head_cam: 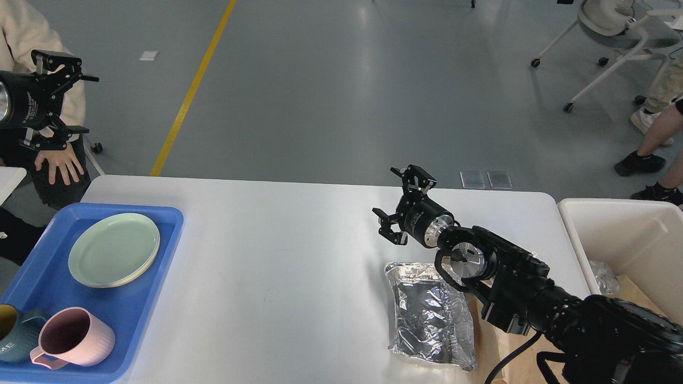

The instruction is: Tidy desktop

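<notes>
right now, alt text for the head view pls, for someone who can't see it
A white desktop holds a crumpled foil bag near its right end, with the right tool open above the desktop just beyond the bag. A blue tray at the left carries stacked plates and a pink mug; the left tool hangs open beyond it.

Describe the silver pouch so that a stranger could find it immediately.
Start at the white desktop and go to its near right part, beside the cream bin. The foil pouch lies flat there, below the right hand. It is the only crinkled, shiny silver thing on the table.
</notes>
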Available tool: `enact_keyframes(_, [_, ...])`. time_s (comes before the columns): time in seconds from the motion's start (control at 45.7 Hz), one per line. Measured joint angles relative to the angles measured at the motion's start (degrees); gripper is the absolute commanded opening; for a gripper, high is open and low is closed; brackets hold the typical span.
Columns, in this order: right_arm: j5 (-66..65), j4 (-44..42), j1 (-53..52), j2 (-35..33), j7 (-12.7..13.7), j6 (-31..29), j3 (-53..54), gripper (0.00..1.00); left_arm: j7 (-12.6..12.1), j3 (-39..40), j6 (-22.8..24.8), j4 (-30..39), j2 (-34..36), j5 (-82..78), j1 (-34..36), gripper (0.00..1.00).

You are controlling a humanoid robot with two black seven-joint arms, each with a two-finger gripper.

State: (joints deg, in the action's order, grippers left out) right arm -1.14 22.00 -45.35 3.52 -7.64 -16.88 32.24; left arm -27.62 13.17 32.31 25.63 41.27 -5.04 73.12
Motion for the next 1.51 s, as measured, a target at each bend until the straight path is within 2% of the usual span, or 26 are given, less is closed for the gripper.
enact_keyframes(0.088, [0.0, 0.07, 0.0, 0.0, 0.0, 0.0, 0.01, 1.0, 0.0, 5.14, -0.14, 0.01, -1.55, -0.03, -2.62, 0.96])
enact_keyframes(0.35, [0.0, 0.07, 0.0, 0.0, 0.04, 0.0, 0.02, 1.0, 0.21, 6.75, -2.55, -0.56, -3.66, 0.55, -3.19, 0.96])
enact_keyframes(0.547, [0.0, 0.04, 0.0, 0.0, 0.04, 0.0, 0.02, 1.0, 0.19, 8.12, -12.32, -0.75, -7.57, 2.17, -2.95, 0.96])
enact_keyframes(0.788, [0.0, 0.03, 0.0, 0.0, 0.04, 0.0, 0.02, 1.0, 0.47, 10.94, -23.61, -1.79, -9.08, 2.9, -4.62, 0.96])
enact_keyframes(0.897, [0.0, 0.04, 0.0, 0.0, 0.04, 0.0, 0.02, 1.0, 0.72, 11.77, -25.77, -1.84, -9.78, 2.9, -5.35, 0.96])
enact_keyframes(1.051, [0.0, 0.05, 0.0, 0.0, 0.03, 0.0, 0.01, 1.0, 1.1, 11.96, -26.37, -1.88, -11.22, 2.83, -5.69, 0.96])
enact_keyframes(1.116, [0.0, 0.06, 0.0, 0.0, 0.03, 0.0, 0.01, 1.0, 2.38, 11.96, -26.41, -1.89, -11.51, 2.79, -5.74, 0.96])
enact_keyframes(1.357, [0.0, 0.05, 0.0, 0.0, 0.02, 0.0, 0.01, 1.0, 11.3, 13.57, -30.03, -1.91, -12.29, 2.98, -5.76, 0.96])
enact_keyframes(1.423, [0.0, 0.05, 0.0, 0.0, 0.01, 0.0, 0.01, 1.0, 13.99, 16.0, -31.34, -1.91, -13.27, 3.01, -6.22, 0.96])
enact_keyframes(1.51, [0.0, 0.05, 0.0, 0.0, 0.01, 0.0, 0.01, 1.0, 19.32, 20.56, -32.57, -1.9, -14.4, 3.01, -7.97, 0.96])
